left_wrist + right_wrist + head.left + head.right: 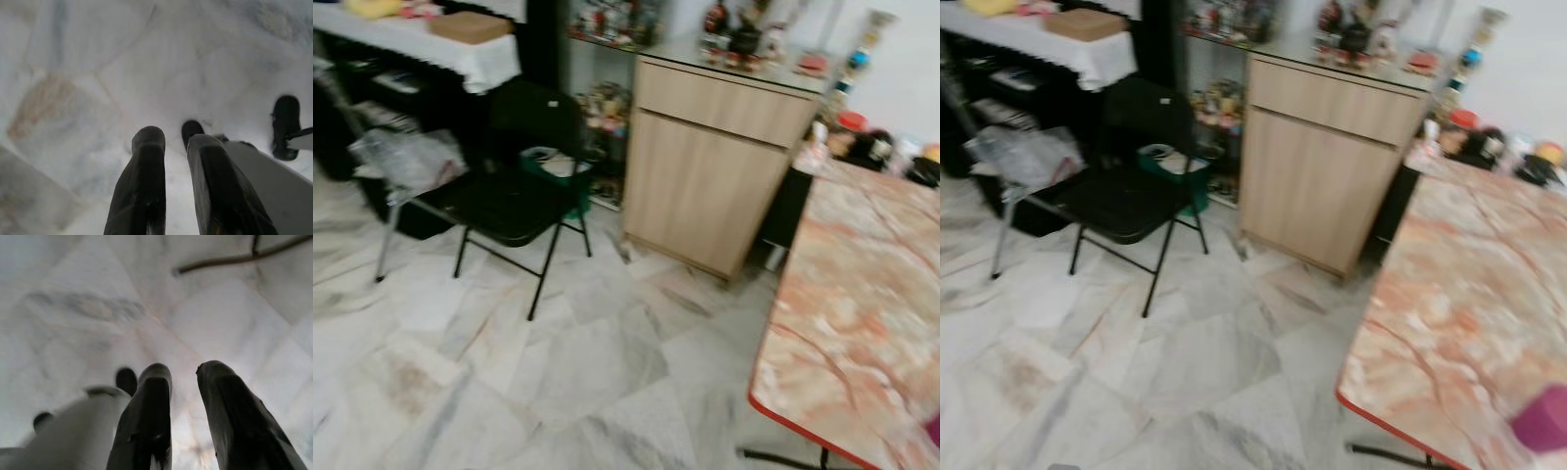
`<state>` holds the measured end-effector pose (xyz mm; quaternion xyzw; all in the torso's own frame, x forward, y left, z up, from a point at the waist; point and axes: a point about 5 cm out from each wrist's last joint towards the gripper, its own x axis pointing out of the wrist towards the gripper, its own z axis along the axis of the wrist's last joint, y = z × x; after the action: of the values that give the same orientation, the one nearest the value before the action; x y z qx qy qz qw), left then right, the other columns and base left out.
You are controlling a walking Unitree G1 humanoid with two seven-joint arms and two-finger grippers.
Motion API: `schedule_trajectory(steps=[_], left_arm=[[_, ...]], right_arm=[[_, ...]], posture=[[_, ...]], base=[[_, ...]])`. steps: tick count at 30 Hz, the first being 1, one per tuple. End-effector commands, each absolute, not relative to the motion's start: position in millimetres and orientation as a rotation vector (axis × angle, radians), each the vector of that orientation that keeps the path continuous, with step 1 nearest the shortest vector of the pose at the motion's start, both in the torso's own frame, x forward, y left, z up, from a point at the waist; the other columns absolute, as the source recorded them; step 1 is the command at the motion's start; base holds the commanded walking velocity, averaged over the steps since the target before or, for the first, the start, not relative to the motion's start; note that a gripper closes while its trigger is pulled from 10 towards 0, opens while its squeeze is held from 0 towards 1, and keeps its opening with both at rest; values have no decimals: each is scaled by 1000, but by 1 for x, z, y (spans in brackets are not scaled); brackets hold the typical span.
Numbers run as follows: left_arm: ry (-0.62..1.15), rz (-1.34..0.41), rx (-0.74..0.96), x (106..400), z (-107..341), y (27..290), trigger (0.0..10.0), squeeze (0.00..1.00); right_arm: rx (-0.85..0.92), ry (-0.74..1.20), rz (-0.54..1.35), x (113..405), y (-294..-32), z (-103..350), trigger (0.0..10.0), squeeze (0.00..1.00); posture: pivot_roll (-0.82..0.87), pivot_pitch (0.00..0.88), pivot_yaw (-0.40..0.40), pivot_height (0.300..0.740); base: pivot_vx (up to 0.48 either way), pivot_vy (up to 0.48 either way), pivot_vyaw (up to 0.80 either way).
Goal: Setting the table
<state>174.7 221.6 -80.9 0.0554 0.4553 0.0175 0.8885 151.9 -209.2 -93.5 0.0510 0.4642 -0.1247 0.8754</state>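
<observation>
A dining table (pixel 862 294) with a pink marble-pattern top and a red edge stands at the right. The stretch of it near me is bare but for one object. A small magenta object (pixel 1542 419), too blurred to name, sits at its near corner. At the table's far end lie several small items (pixel 881 147). My left gripper (pixel 176 137) hangs over the pale floor tiles, open, with nothing between its fingers. My right gripper (pixel 183 369) hangs the same way, open and holding nothing, with the robot's white leg beside it.
A black folding chair (pixel 514 201) stands on the marble floor ahead left, with a green basket (pixel 558 171) behind it. A light wooden cabinet (pixel 710 166) is straight ahead by the table's far end. A clear plastic bag (pixel 406 157) sits at the left under a white-clothed table (pixel 431 39).
</observation>
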Motion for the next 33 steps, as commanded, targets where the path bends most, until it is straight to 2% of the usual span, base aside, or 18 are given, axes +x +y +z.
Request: schedule_trajectory(steps=[1, 25, 33], left_arm=[[1004, -182, 144, 179, -85, 189, 10000, 0], [1005, -195, 135, 180, -85, 184, 10000, 0], [1007, -218, 163, 180, -85, 183, 10000, 0]], right_arm=[[153, 988, -159, 166, -198, -91, 10000, 0], [144, 975, -145, 170, -198, -89, 10000, 0], [152, 963, -164, 173, -198, -87, 10000, 0]], posture=[[100, 113, -61, 740], [93, 128, -72, 740], [80, 134, -65, 740]], base=[[0, 0, -775], [0, 0, -765], [0, -60, 0]])
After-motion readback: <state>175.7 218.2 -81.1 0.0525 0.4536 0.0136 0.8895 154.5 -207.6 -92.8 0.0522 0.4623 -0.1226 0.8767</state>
